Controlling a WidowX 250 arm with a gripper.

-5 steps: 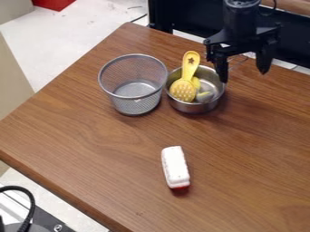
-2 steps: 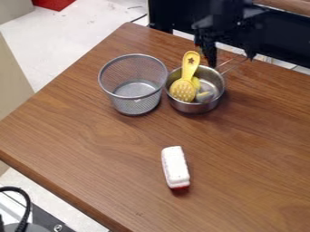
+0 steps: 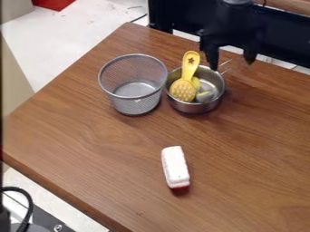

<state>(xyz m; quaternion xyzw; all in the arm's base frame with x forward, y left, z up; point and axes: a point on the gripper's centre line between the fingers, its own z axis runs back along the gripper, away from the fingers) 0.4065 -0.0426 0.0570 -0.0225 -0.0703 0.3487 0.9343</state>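
The black hand [image 3: 232, 64] is at the upper right, its two fingers spread apart with nothing between them, above the wire handle [image 3: 226, 67] of a metal pot. The pot [image 3: 195, 108] sits on the wooden surface [image 3: 115, 149], just below and to the left of the hand in view; one fingertip appears at its rim, though whether they touch I cannot tell. In the pot lean a yellow slotted spoon [image 3: 183, 90] and a grey and yellow item [image 3: 205, 96]. Left of it, just beside, stands a silver mesh basket [image 3: 137, 105]. Well apart, nearer the camera, lies a white block with a red end [image 3: 175, 166].
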